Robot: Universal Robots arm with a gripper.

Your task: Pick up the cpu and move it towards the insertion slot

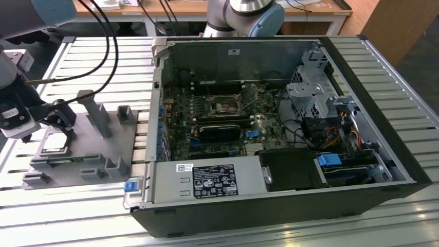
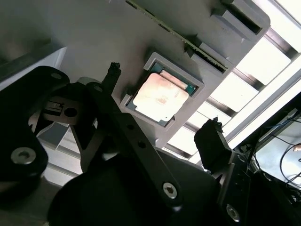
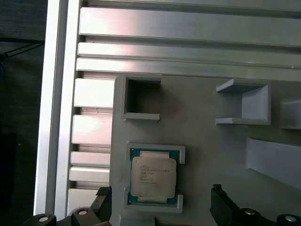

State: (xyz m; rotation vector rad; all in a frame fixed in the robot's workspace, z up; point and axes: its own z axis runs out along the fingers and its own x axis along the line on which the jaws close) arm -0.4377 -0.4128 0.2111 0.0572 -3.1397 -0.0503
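- The gripper [image 1: 42, 128] hangs near the edge of the table [image 1: 89, 51] at the exterior view's left, and it points downward.
- It sits under a grey wrist [image 1: 12, 72], and above the wrist there is a blue-capped joint [image 1: 38, 13] of the arm.
- The two black fingers [image 1: 61, 117] stand well apart from each other.
- In both wrist views the gripper [image 2: 162, 101] [image 3: 161, 192] is spread wide, with one dark fingertip [image 2: 114, 70] [image 3: 104, 194] on each side of the gap.
- The black linkage bars [image 2: 136, 141] behind the fingers are splayed outward.
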